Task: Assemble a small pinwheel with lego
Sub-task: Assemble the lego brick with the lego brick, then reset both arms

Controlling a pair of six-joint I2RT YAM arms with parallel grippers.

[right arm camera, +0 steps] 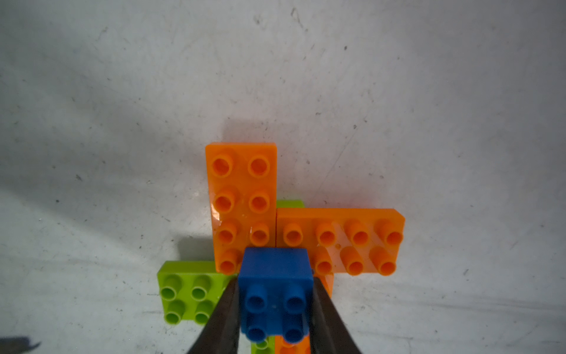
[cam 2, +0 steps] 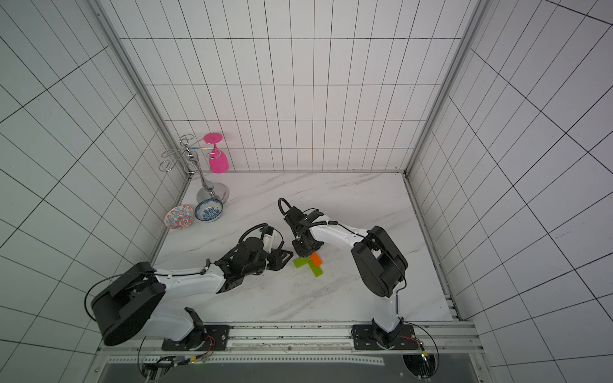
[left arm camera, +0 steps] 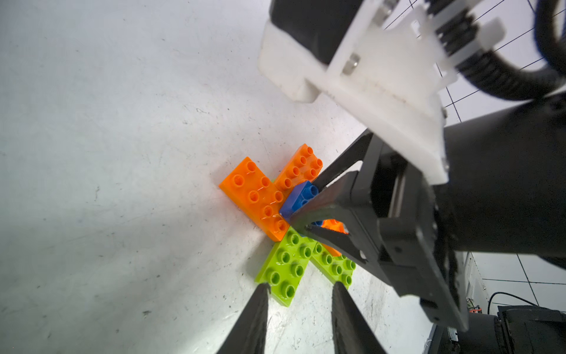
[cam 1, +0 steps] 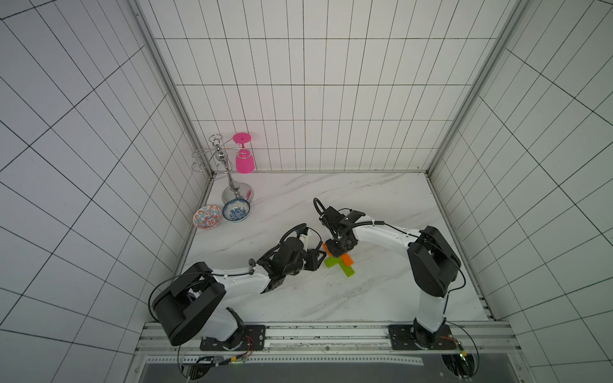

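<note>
In both top views, at the left middle of the frame, an orange-and-white bowl (cam 1: 207, 217) is sitting on the table (cam 1: 331, 298), just beside a blue-and-white bowl (cam 1: 236, 210). Behind them a metal stand (cam 1: 237, 193) is standing in the corner, and a pink glass (cam 1: 244, 160) is hanging upside down from it. Going to the right, a little below the centre of the frame, the left gripper (cam 1: 319, 259) is reaching low over the table toward the pinwheel (cam 1: 341, 265), which is lying flat on the table between the two arms. In the left wrist view its two fingers (left arm camera: 254, 315) are standing apart at the bottom of the frame. The end of one of the green bricks (left arm camera: 284, 269) is lying between them, and I cannot tell if they are touching it. The orange bricks (right arm camera: 242, 199) and the green ones are forming a cross. Just right of the left gripper in the top views, the right gripper (right arm camera: 274, 282) is coming down from above on the middle of this cross. It is grasping the blue brick (right arm camera: 275, 266) by two opposite sides. In the left wrist view this blue brick is leaning, with its lower corner at an orange brick. I cannot tell if it is already pressed down.
</note>
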